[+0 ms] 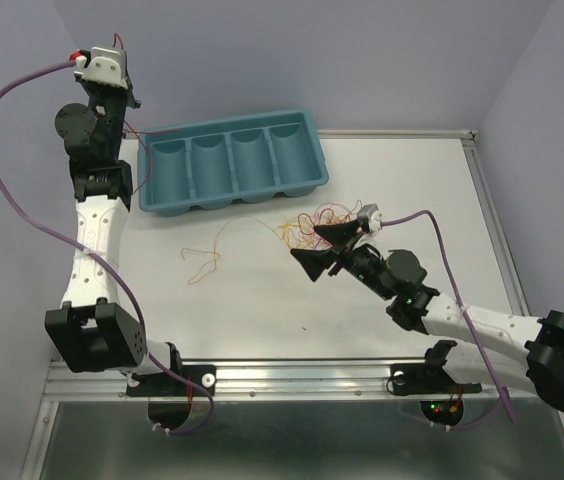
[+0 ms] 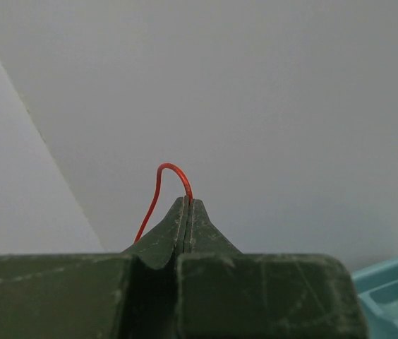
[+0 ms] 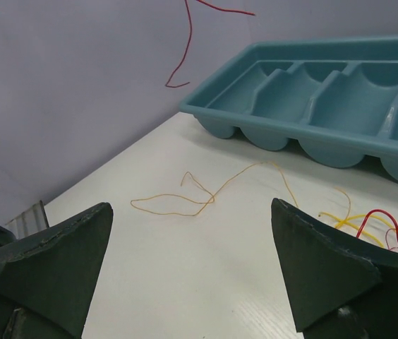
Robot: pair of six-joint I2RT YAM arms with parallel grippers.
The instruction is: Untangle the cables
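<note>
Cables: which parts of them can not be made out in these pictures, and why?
- Left wrist view: the red wire drops behind the shut left gripper; its lower length is hidden.
- Top view: the tangle is too fine to tell which wire crosses which; the right gripper covers part.
- Right wrist view: the tangle runs off the right edge and behind a finger.

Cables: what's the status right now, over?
Left gripper shut on red wire, held aloft. Right gripper open, well above the table near tangle. One orange wire lies apart. Tray behind, not blocking.
</note>
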